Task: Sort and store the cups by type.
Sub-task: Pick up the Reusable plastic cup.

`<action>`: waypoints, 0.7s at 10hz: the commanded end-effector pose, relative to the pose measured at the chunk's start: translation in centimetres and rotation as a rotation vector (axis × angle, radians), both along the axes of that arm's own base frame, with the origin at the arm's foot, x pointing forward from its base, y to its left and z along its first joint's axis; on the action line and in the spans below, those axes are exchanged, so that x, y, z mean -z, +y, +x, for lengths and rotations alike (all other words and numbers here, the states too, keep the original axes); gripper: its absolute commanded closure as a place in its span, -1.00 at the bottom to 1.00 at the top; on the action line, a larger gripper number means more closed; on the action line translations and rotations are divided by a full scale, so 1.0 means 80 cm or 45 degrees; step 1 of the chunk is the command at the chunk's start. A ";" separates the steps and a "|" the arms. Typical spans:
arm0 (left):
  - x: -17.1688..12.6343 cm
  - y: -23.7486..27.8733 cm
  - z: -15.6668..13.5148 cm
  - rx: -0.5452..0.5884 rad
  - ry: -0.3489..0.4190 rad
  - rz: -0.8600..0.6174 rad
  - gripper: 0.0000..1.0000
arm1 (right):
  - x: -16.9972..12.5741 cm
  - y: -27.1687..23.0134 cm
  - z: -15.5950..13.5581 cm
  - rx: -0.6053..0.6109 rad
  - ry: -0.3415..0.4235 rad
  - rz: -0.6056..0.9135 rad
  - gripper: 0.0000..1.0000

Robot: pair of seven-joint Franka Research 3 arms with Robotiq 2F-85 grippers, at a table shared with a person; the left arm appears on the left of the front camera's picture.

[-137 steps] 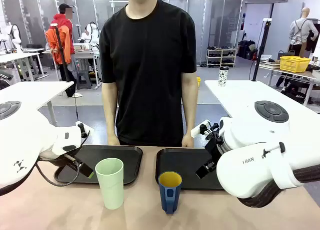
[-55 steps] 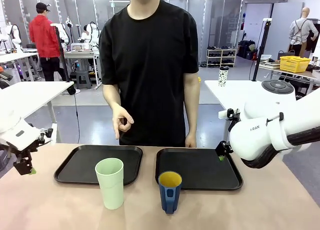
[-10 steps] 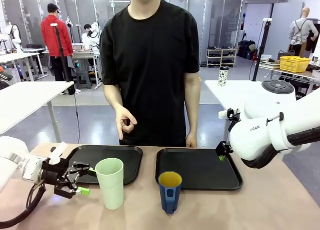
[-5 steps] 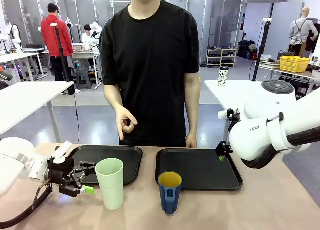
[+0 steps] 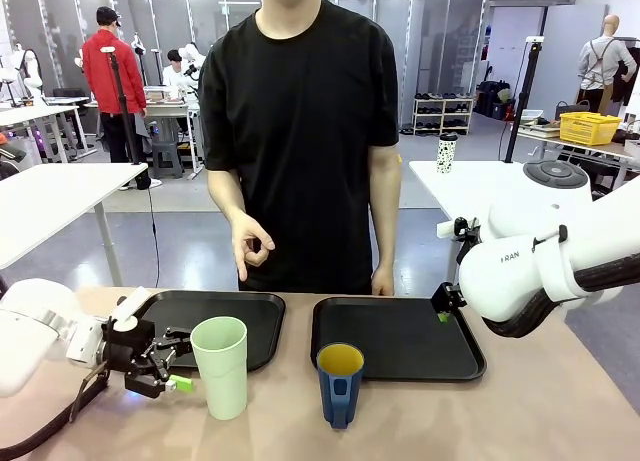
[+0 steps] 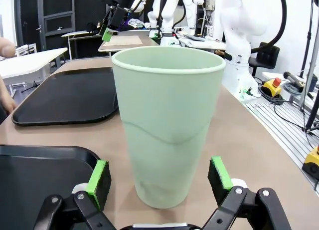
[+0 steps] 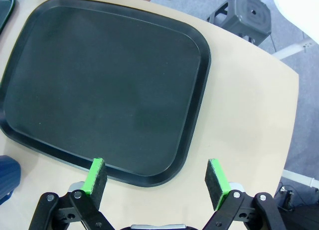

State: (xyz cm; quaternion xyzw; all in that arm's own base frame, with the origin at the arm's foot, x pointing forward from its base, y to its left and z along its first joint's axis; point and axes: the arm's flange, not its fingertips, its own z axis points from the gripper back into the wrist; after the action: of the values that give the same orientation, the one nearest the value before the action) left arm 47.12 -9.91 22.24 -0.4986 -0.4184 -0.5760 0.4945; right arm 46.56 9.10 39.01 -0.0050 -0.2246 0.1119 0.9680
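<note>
With the left gripper (image 5: 177, 361) spread wide and the mint-green tumbler (image 6: 167, 125) upright just ahead, centred between the green pads (image 6: 98, 176) yet clear of both, ease straight forward, then close low and evenly, avoiding a nudge toward the black tray (image 6: 35, 185) alongside.

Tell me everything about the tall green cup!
The tall cup is pale mint green, looks like smooth plastic and has no handle. It widens toward a rolled rim, with a faint wavy line around its middle. It stands upright on the tan table, beside the left black tray's near corner. The open left pincer has a green pad on each side of its base, not touching it.
</note>
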 end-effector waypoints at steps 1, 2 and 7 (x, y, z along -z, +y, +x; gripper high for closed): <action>0.007 -0.012 0.005 0.029 -0.036 -0.041 -1.00 | -0.001 0.000 -0.002 -0.011 -0.005 -0.004 -1.00; 0.009 -0.017 0.007 0.036 -0.036 -0.048 -1.00 | -0.001 0.000 -0.002 -0.011 -0.005 -0.004 -1.00; 0.011 -0.043 0.018 0.088 -0.031 -0.098 -1.00 | -0.001 0.000 -0.002 -0.011 -0.005 -0.004 -1.00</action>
State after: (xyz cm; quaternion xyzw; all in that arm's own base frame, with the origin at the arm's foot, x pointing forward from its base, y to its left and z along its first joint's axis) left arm 47.89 -12.70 21.86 -0.5186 -0.4114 -0.5852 0.4683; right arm 46.56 9.10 39.01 -0.0050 -0.2246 0.1120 0.9680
